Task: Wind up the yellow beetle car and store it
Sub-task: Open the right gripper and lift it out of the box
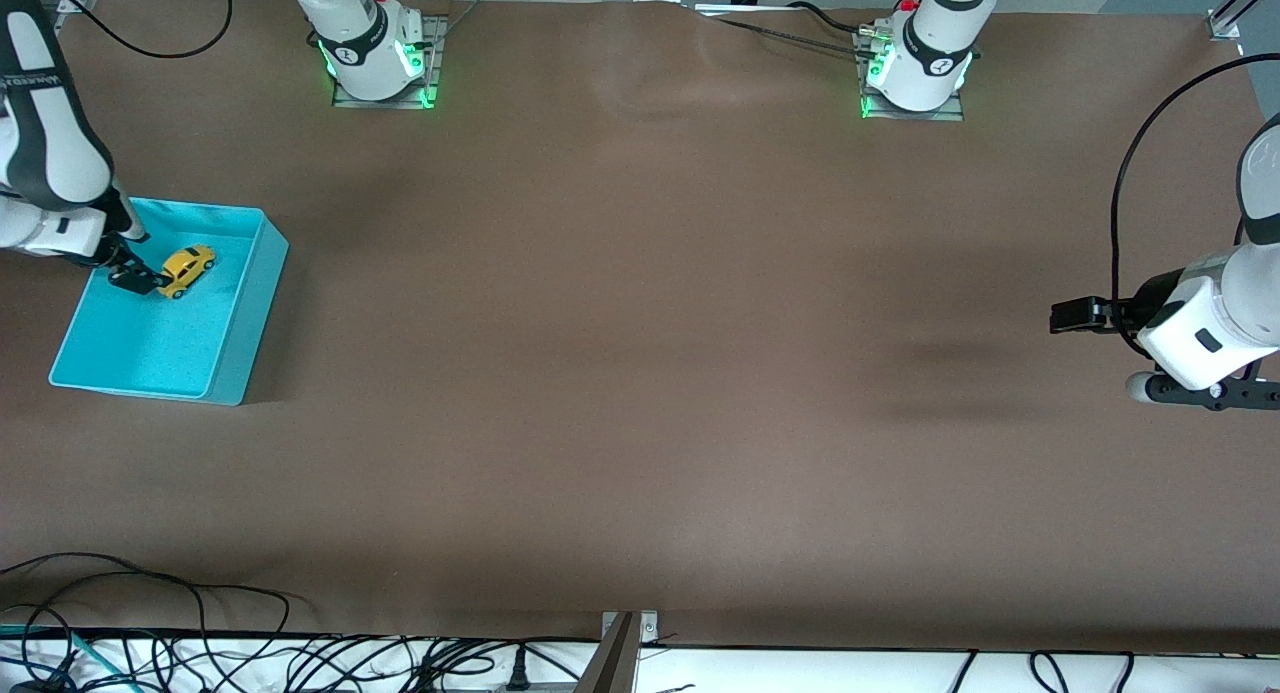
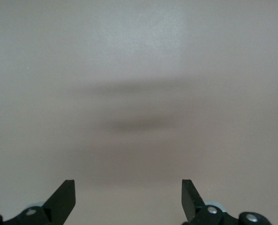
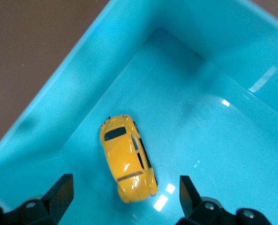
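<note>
Surveying the table: we find one container and one toy on a brown table (image 1: 640, 373).
Container: we identify a turquoise bin (image 1: 235, 303), open-topped and rectangular, standing at the right arm's end of the table.
Bin contents: we see only the yellow beetle car (image 1: 187, 269) in it. The car sits on its wheels on the bin floor, in the part of the bin farther from the front camera, close to one wall; the right wrist view shows it near an inner corner (image 3: 128, 161).
Right gripper: we locate the right gripper (image 1: 138, 277) lowered inside the bin, just beside the car. Its jaws stand wide apart and hold nothing; in the right wrist view the fingertips (image 3: 63, 190) flank the car's end without touching it.
Left gripper: we locate the left gripper (image 1: 1068, 315) over bare table at the left arm's end, well apart from the bin; this arm waits. Its jaws stand wide and empty, with only table surface between the fingertips (image 2: 66, 197).
</note>
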Motion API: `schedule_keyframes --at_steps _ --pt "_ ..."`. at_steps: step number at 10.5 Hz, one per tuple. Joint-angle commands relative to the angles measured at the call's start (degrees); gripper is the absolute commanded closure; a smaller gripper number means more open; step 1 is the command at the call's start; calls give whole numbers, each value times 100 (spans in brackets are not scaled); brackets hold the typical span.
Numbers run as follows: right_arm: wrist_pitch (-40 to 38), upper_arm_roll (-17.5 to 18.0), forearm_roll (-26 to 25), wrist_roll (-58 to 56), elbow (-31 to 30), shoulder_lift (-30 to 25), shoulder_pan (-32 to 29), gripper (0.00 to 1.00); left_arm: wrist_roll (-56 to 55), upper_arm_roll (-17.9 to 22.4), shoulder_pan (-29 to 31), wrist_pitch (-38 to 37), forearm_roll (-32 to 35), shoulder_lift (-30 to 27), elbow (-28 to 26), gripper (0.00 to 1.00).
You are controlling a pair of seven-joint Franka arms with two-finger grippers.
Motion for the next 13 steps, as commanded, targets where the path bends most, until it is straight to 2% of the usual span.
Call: schedule_keyframes --at_steps 1,2,5,8,11,13 --pt "-781 392 -19 1057 320 -513 51 0 126 24 -19 -100 -45 29 123 0" --pt "-784 629 -10 1681 338 -679 42 0 126 24 -19 -100 -45 29 123 0" --pt "-880 1008 25 3519 321 -1189 111 0 126 24 -19 -100 -45 29 123 0" --pt "-1466 1000 674 5319 688 -1472 629 0 126 24 -36 -100 -37 20 123 0" --pt "-2145 878 693 7797 1313 -1516 1218 0 126 24 -37 -100 -37 11 123 0" --pt "-2242 685 702 9343 1402 -1726 1700 0 126 24 -37 -100 -45 11 123 0"
